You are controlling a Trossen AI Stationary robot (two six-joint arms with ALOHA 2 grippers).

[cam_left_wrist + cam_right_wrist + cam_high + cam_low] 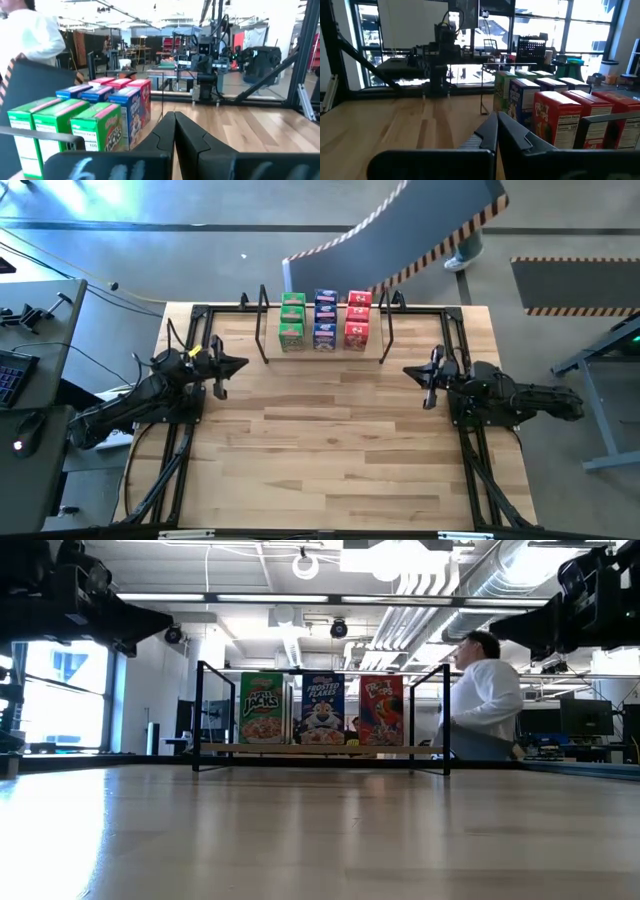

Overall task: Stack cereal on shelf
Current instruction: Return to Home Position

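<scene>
Cereal boxes (324,320) grouped by colour on shelf (220,749) for matched rows; left gripper (232,364) and right gripper (412,370) closed, empty, parked aside, stacking seemingly complete.

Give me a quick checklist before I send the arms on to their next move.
1. Left pincer shut and holding nothing: ok.
2. Right pincer shut and holding nothing: ok.
3. Both arms drawn back to their own sides, apart from the shelf: ok.
4. Cereal in three columns on the shelf, green boxes, blue boxes, red boxes, standing upright in the low view: ok.
5. No box off the shelf on the tabletop: ok, none shows in the high view.
6. Person beyond the table's far side, well away from the arms: cannot tell how near.
</scene>
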